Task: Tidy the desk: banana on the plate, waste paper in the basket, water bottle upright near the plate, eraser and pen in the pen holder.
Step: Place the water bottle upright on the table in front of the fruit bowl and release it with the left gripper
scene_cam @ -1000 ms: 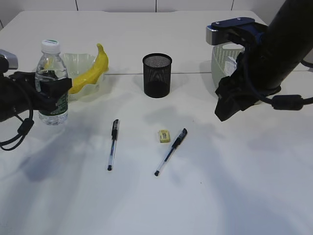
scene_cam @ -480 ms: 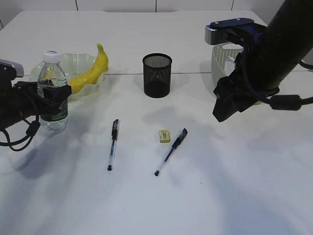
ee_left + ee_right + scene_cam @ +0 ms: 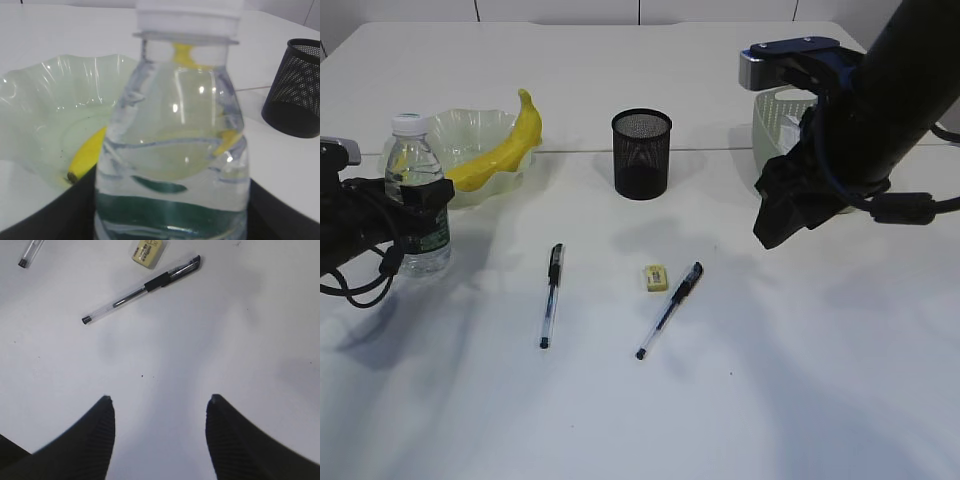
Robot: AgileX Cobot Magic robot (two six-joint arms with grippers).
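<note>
My left gripper is shut on the clear water bottle, which is upright with its base at or near the table, just in front left of the plate. The bottle fills the left wrist view between the jaws. The banana lies on the plate. Two pens and a yellow eraser lie on the table in front of the black mesh pen holder. My right gripper is open and empty, above bare table right of the pen and eraser.
The pale green basket stands at the back right, partly hidden behind my right arm. In the left wrist view the plate, banana and pen holder show behind the bottle.
My left gripper has lowered the bottle and shifted it a little to the left. The right arm has barely moved.
</note>
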